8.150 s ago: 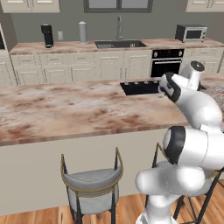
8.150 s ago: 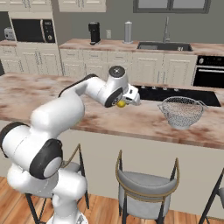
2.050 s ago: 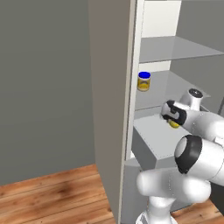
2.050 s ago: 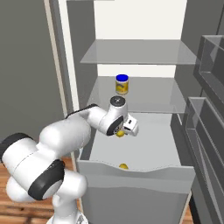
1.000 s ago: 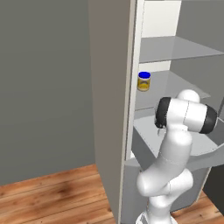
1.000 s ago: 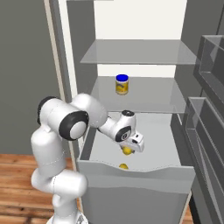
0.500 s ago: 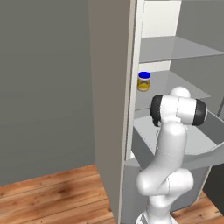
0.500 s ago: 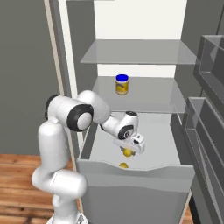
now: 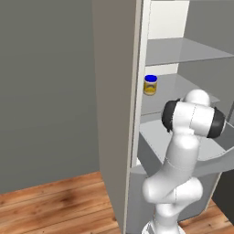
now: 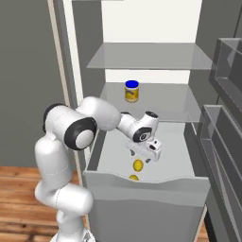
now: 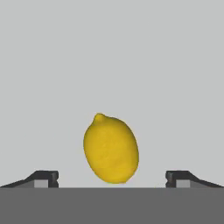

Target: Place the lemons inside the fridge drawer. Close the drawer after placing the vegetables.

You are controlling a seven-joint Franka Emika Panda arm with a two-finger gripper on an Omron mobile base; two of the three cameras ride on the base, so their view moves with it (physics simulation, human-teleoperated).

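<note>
The fingers (image 11: 46,176) have just spread, freeing a lemon (image 10: 137,165) over the fridge drawer (image 10: 146,189); it is risking bouncing against the second lemon (image 10: 134,177).

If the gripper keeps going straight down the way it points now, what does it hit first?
Most likely the lemon just let go, centred between the open jaws of the gripper and apart from both fingertips. Behind it lies the fridge drawer floor. How far ahead the lemon lies is unclear.
</note>
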